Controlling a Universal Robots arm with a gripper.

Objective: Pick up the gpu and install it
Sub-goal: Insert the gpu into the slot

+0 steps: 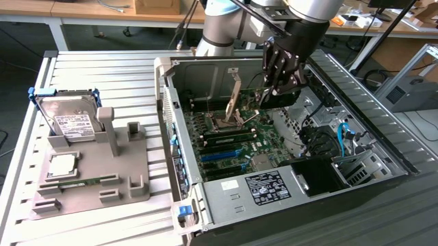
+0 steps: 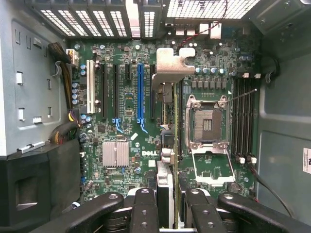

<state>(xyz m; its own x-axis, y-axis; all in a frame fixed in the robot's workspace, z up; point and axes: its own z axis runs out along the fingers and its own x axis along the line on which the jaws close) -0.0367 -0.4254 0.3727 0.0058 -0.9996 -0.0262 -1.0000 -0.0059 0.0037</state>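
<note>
Plainly, one gpu (image 2: 169, 68) sits clamped edge-on between the fingers (image 2: 144, 206) of the one gripper (image 2: 170, 200), over the motherboard (image 2: 126, 104) and just beside the one CPU socket (image 2: 206, 124). The wrist view shows its silver bracket from above; the exterior view adds one hard drive (image 1: 65, 119) standing on the grey tray (image 1: 130, 179) outside the case (image 1: 373, 110)
</note>
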